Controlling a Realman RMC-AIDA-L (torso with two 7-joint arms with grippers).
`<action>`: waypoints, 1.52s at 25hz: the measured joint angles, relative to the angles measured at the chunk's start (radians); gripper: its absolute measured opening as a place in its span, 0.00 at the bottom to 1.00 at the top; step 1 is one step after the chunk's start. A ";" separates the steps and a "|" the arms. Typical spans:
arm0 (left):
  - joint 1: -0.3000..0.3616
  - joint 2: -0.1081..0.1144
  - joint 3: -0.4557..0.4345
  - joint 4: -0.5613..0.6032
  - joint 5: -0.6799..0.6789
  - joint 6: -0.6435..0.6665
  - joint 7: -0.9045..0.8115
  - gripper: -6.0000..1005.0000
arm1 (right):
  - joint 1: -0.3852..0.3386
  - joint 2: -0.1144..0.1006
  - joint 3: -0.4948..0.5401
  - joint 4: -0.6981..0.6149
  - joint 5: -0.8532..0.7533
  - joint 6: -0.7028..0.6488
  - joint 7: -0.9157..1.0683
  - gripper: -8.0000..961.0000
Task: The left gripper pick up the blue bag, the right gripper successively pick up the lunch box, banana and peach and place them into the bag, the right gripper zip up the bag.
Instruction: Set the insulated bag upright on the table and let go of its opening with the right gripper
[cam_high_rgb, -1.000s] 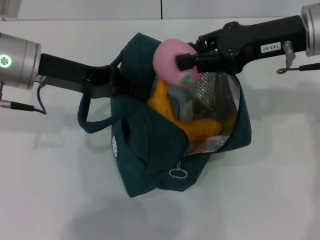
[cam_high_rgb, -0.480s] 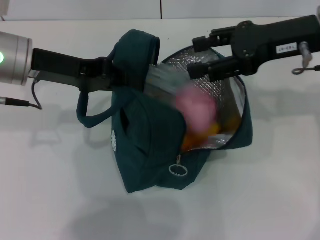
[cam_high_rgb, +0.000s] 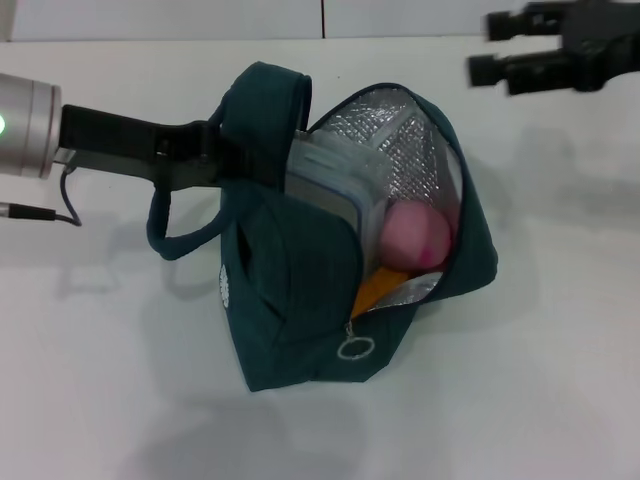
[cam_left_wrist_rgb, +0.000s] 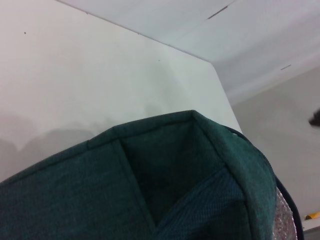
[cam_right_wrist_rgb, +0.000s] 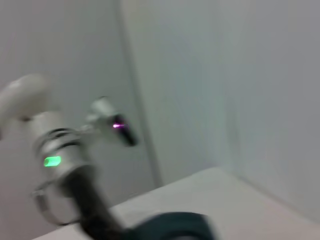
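The blue bag (cam_high_rgb: 300, 290), grasped by our left end effector (cam_high_rgb: 225, 160), holds lunch box (cam_high_rgb: 325, 185), banana (cam_high_rgb: 375, 290) and peach (cam_high_rgb: 415, 235); our released right end effector (cam_high_rgb: 485, 48) must zip it.

Robot lab, bare white table (cam_high_rgb: 560, 380) (plain pale walls), no furnishings

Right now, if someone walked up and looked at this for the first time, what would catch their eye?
The blue bag gapes open mid-table, its silver lining showing, with the pink peach inside beside the lunch box and a sliver of banana below. The left gripper clamps the bag's rim from the left, while the right gripper hangs open and empty at the far right, off the bag.
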 joint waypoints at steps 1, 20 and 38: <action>0.001 0.000 0.000 0.000 0.000 0.000 0.001 0.05 | -0.009 -0.007 0.015 0.005 -0.014 0.014 -0.002 0.84; 0.010 0.019 0.000 -0.012 0.000 -0.002 0.022 0.05 | 0.043 0.010 0.010 0.255 -0.206 0.196 -0.096 0.83; 0.000 0.029 0.000 -0.051 0.002 -0.022 0.054 0.05 | 0.106 0.067 -0.117 0.258 -0.268 0.302 -0.121 0.83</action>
